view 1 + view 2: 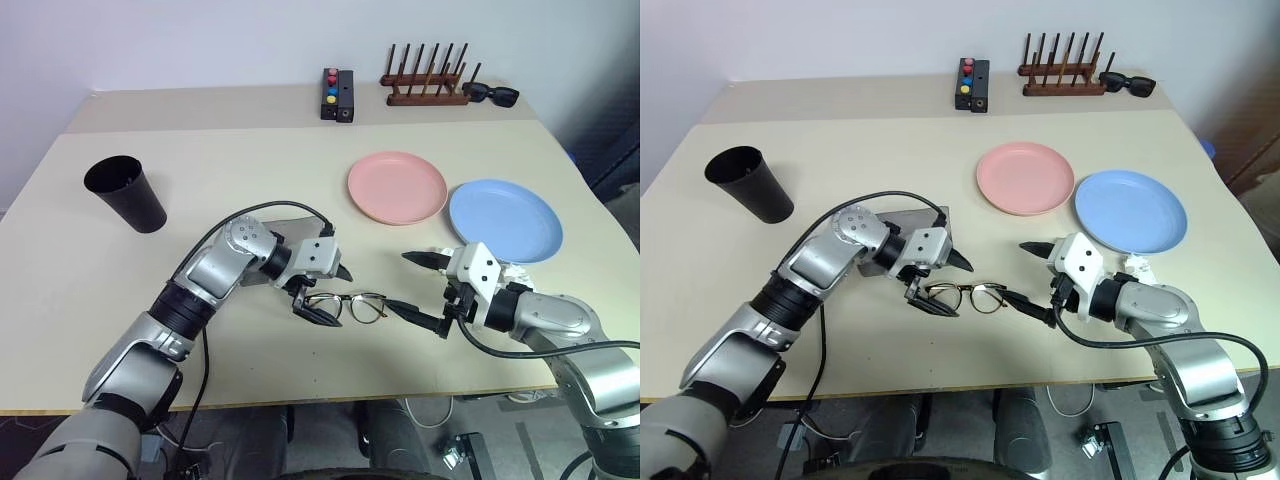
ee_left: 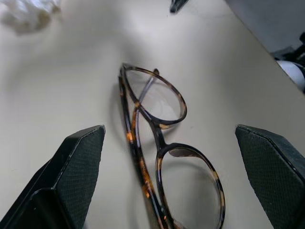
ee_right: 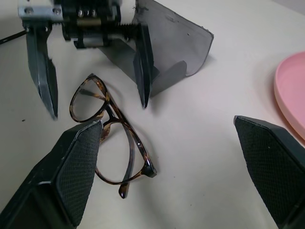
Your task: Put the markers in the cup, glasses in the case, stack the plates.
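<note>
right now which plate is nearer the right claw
The light blue plate, just beyond the right claw; the pink plate sits farther back, toward the table's middle.

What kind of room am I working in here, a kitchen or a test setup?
Most likely a lab or office test bench, not a kitchen: a plain beige table against a bare wall, a black button box at the back, and staged props like a wooden peg rack.

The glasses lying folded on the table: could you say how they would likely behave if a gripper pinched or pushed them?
The glasses have a thin frame, so they are probably light and would slide on the smooth table. Their slim temples look easily bent. The lenses may slip between the fingers.
</note>
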